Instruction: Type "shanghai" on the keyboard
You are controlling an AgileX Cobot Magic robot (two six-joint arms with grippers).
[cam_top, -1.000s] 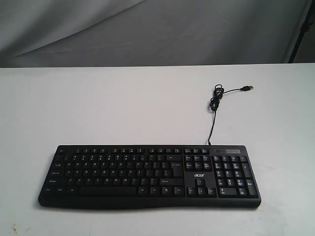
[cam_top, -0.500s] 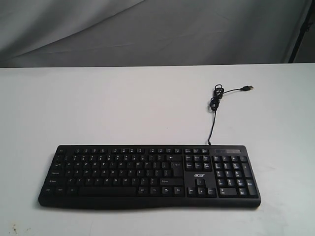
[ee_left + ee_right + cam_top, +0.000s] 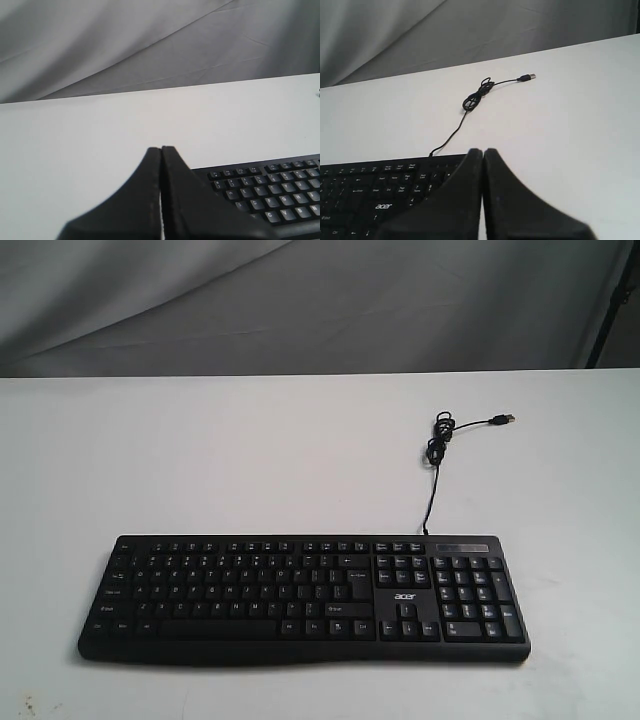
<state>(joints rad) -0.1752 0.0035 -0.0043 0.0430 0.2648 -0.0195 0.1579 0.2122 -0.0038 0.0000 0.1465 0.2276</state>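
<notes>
While the wide black plastic keyboard with white-lettered keys (image 3: 303, 598) is lying flat on the white worktop (image 3: 200, 460), both hands are hovering apart from it, and neither is touching a key. The left hand (image 3: 161, 150) is holding its two black fingers pressed together along their length, with only a hairline seam between them, and is gripping nothing. The right hand (image 3: 483, 151) is doing the same: fingers closed tight against each other, nothing held. Just ahead of the left hand's fingertips and off to one side, the keyboard's letter-key end is showing. Ahead of the right hand, the other end is lying, with the small white "acer" logo (image 3: 383, 206) among the keys nearest that hand. From the keyboard's far edge, a thin black cable (image 3: 431, 495) is running away from the right hand across the worktop, bunching into a loose coil (image 3: 438, 440) and ending in a USB plug (image 3: 507, 420) well beyond the fingertips. Farthest from both hands, a creased grey cloth backdrop (image 3: 300, 300) is hanging behind the worktop.
</notes>
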